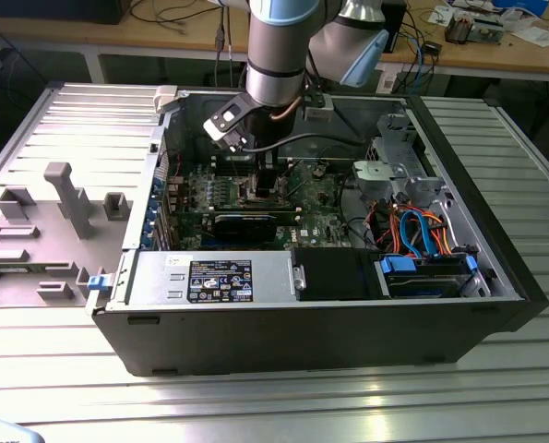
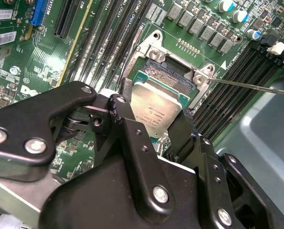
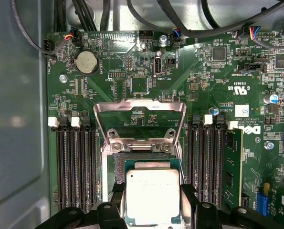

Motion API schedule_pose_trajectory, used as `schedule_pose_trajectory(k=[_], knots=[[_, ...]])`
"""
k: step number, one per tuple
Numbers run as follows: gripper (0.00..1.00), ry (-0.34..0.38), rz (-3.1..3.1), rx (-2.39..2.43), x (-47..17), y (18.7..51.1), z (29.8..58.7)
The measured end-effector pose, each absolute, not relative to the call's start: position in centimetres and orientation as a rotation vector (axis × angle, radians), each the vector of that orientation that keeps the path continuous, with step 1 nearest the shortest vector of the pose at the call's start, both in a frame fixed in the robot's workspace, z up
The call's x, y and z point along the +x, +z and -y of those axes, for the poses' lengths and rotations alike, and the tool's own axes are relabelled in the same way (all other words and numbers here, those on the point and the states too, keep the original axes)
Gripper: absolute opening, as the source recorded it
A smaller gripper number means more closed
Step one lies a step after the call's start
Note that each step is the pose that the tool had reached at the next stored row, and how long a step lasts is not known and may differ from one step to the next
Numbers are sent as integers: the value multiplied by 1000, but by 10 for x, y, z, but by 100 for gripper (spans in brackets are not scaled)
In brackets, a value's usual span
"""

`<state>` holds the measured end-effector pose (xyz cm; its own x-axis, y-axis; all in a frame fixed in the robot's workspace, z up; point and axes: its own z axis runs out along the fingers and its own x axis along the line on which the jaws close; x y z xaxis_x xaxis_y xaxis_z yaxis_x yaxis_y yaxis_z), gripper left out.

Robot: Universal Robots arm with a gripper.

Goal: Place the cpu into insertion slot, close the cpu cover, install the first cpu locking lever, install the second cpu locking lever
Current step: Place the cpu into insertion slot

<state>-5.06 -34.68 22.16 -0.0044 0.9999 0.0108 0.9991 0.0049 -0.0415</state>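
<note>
Above the one insertion slot [image 2: 173, 71], the gripper [image 2: 153, 119] holds one cpu [image 3: 152, 195].

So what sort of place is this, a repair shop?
Probably a robotics lab or test workshop: an opened computer case lies on a ribbed metal table, a robot arm reaches into it with its gripper holding the cpu over the motherboard, and cluttered workbenches stand behind.

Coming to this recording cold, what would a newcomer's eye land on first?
The silvery cpu, clamped in the black tool, sits at the insertion slot of the green motherboard. Just past it, the cpu cover stands swung open. In the exterior view, the arm reaches down into an open computer case.
</note>
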Motion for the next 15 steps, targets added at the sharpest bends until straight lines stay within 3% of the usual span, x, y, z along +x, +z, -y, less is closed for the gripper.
schedule_pose_trajectory(k=[15], knots=[[55, 34, 2200, -2190, -52, 218, 346]])
